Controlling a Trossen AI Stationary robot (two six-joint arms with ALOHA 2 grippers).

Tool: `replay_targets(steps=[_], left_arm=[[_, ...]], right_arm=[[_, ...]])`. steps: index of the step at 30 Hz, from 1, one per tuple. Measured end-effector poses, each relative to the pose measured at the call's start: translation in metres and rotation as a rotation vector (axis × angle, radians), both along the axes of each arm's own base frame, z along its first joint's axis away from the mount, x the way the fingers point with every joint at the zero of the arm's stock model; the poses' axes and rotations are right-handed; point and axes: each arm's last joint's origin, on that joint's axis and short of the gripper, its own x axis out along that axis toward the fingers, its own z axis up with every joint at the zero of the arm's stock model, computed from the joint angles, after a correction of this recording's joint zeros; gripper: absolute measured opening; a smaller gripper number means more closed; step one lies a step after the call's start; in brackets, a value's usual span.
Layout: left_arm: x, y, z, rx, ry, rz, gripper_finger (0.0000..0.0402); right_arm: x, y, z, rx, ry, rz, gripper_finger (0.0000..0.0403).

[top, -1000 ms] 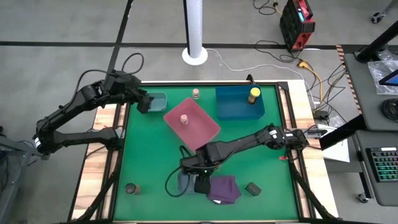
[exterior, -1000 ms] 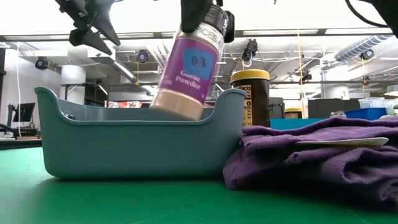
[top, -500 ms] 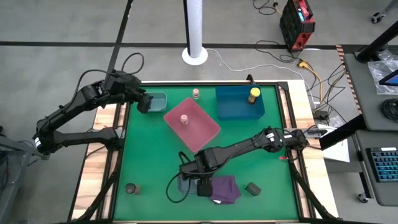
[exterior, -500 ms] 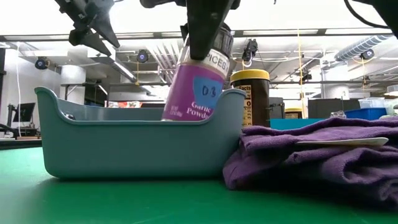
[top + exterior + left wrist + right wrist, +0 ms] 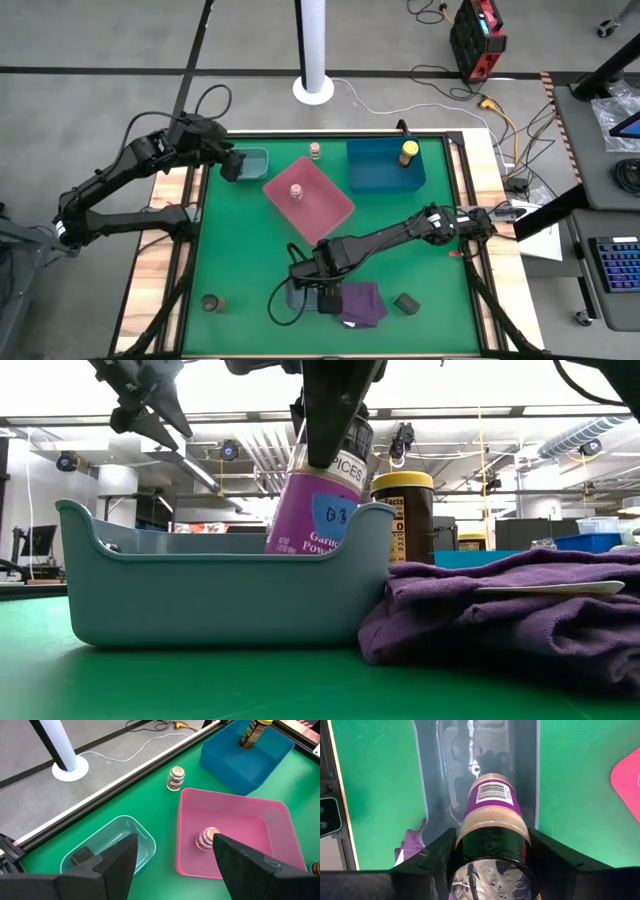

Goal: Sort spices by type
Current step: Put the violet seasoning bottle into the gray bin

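Low view: right gripper clamped on cap of garlic powder jar, long axis near upright, tilted slightly, base inside grey tray directly beneath. Left gripper open, idle over far-left teal tray.

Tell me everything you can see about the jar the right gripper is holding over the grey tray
The garlic powder jar is a small cylinder of clear plastic with a dark cap, a purple label reading "Garlic Powder" with a blue patch, and a barcode on its back. Pale tan powder fills it. The right gripper is shut on its cap end, one finger on each side. It tilts slightly, its base lowered inside the grey tray, near the end next to the purple cloth. Whether the base touches the tray floor is hidden.
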Motion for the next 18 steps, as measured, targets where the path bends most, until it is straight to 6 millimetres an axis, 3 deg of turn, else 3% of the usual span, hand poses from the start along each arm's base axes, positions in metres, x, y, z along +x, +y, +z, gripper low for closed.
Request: replay_targets(steps=[18], left_arm=[[-0.0005,0.0006,0.0001,0.014,0.009,0.019,0.0242]], right_arm=[[-0.0001,-0.0003,0.0000,-0.010,-0.004,0.037,0.0229]])
